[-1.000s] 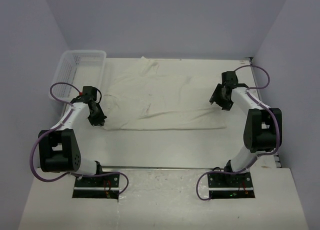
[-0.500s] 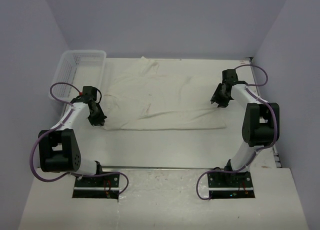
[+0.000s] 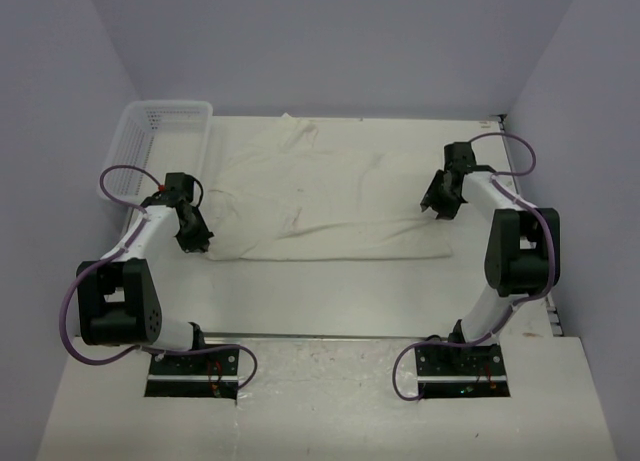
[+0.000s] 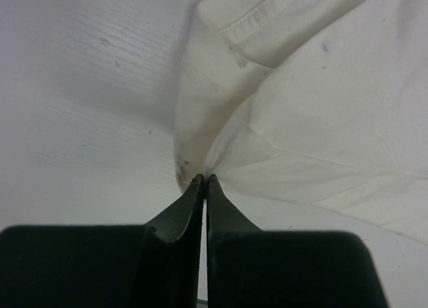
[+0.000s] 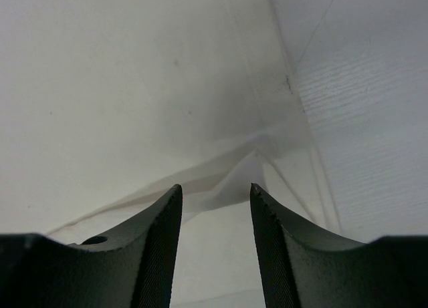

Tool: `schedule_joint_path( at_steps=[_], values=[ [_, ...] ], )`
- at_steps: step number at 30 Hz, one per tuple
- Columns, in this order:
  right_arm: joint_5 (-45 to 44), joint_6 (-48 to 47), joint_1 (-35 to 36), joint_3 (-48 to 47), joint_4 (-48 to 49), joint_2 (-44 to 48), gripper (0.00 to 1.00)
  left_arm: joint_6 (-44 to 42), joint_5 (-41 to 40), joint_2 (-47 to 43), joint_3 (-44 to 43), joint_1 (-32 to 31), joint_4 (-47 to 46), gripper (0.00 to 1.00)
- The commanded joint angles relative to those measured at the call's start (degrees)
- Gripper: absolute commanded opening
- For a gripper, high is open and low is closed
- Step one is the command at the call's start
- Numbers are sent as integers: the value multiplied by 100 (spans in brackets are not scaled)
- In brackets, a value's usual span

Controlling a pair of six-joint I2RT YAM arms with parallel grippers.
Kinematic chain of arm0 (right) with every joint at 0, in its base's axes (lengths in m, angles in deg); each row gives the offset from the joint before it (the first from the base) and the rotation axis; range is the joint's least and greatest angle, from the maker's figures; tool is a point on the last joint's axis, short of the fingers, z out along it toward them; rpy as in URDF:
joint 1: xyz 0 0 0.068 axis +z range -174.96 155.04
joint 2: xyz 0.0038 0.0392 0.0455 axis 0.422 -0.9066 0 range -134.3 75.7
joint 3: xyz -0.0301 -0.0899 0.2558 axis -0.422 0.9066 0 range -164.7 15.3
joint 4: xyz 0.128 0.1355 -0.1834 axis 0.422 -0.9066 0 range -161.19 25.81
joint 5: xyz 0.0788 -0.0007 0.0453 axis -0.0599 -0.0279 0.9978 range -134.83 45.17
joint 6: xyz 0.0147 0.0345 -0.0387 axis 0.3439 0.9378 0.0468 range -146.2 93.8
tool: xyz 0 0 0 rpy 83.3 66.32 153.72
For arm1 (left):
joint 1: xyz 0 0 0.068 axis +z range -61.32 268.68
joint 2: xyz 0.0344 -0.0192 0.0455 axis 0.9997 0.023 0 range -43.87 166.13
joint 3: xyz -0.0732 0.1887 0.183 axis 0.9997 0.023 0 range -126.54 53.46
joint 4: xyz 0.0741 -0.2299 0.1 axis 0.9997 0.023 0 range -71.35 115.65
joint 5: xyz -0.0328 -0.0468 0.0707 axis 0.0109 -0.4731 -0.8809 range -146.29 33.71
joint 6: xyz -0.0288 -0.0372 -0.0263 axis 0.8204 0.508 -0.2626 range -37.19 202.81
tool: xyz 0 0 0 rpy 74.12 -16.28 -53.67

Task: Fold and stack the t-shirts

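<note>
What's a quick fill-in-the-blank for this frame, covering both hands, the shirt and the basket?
1. The left hand is ___ on an edge of the white t-shirt.
2. The right hand, over the shirt's opposite edge, has its fingers ___.
3. The white plastic basket stands at the far ___ corner of the table.

Missing words: shut; open; left
</note>
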Motion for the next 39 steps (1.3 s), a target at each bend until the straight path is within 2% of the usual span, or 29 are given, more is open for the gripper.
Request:
schedule_joint_path(
  at_steps=[1, 12, 31, 35, 39],
  values=[
    [-141, -1, -20, 81, 63, 312, 47, 16, -25, -127, -15, 73, -14, 0],
    [-105, -1, -29, 178, 63, 637, 46, -1, -16, -127, 29, 64, -49, 0],
    [9, 210, -38, -77, -7, -48, 43, -19, 28, -118, 11, 73, -32, 0],
    [-166, 263, -55, -200, -51, -197, 37, 7, 45, -109, 46, 64, -67, 0],
    [-272, 307, -73, -332, -121, -224, 16, 7, 37, -109, 73, 64, -67, 0]
  ],
)
